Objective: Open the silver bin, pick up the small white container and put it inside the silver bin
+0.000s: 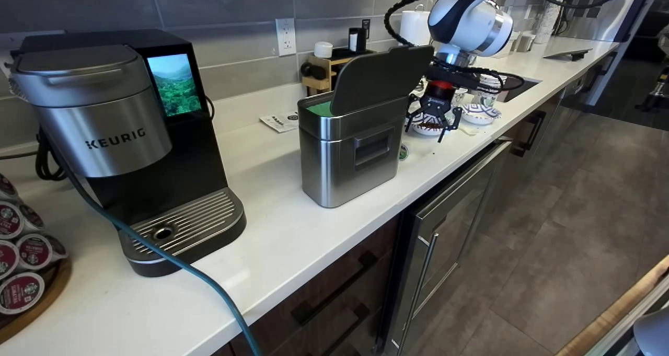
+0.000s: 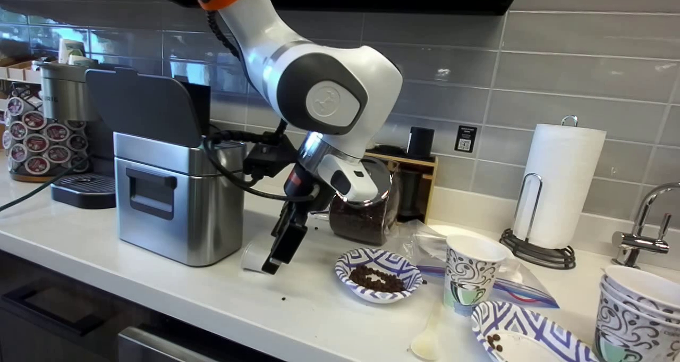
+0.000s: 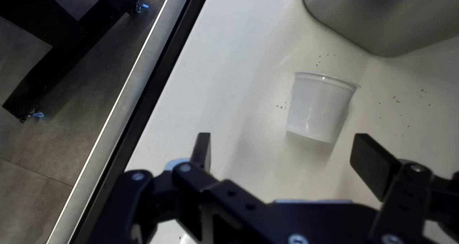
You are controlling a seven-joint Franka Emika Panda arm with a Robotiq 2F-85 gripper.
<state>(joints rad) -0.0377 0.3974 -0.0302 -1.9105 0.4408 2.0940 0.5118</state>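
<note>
In an exterior view, silver bin at left, lid raised; just right, the small white container on its side; then the pincer, wide and empty in the wrist view, whose off-centre closing could roll the container away

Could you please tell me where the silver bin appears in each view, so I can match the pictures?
In an exterior view: the silver bin is near the middle.
In an exterior view: the silver bin is on the left side.
Wrist view: only its lower part shows, at the upper right.
Shared landmark: the gripper, right of the bin in both exterior views, below it in the wrist picture.
</note>
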